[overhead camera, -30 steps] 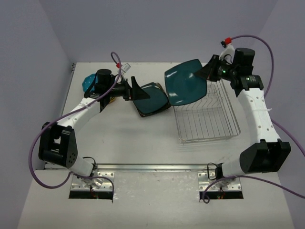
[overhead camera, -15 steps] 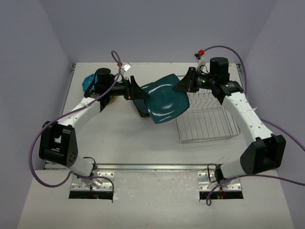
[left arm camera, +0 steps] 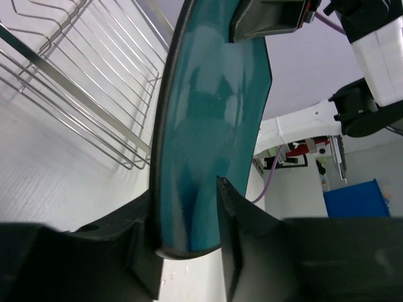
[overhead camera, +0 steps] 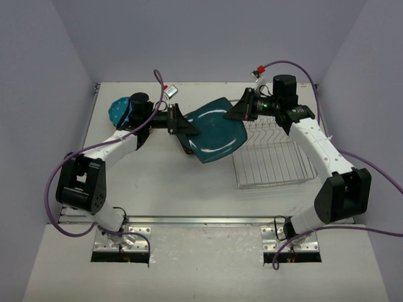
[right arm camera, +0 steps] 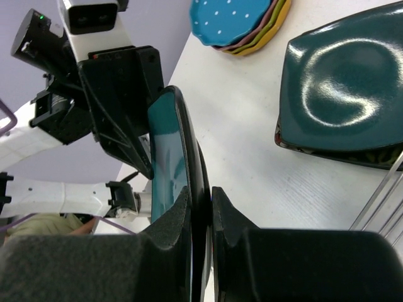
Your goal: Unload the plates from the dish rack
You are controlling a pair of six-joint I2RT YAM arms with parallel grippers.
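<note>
1. Dark teal plate (overhead camera: pixel 217 129) was found clear of the dish rack (overhead camera: pixel 274 157), suspended above the table (overhead camera: pixel 157 182) just to the left of the rack; it was tilted, its glazed face turned upward toward the overhead camera.
2. Right gripper (overhead camera: pixel 238 112) was clamped on the plate's far-right rim; the right wrist view showed both fingers (right arm camera: pixel 170 233) pressed against the rim with no gap visible.
3. Left gripper (overhead camera: pixel 186 126) met the opposite edge of the same plate; the left wrist view showed the rim seated between its fingers (left arm camera: pixel 236 239), one against the dark underside and one against the teal face, still closing upon it.
4. Second dark teal plate (right arm camera: pixel 340 88) lay flat on the table under the held one; it rested on top of a black floral plate (right arm camera: pixel 327 156), of which only the patterned edge showed.
5. Dotted plates (right arm camera: pixel 242 19) stood stacked at the far-left of the table beside the left arm; blue lay on top, with pink, yellow-green and orange rims beneath.
6. Rack held no plates in the parts visible from overhead.
</note>
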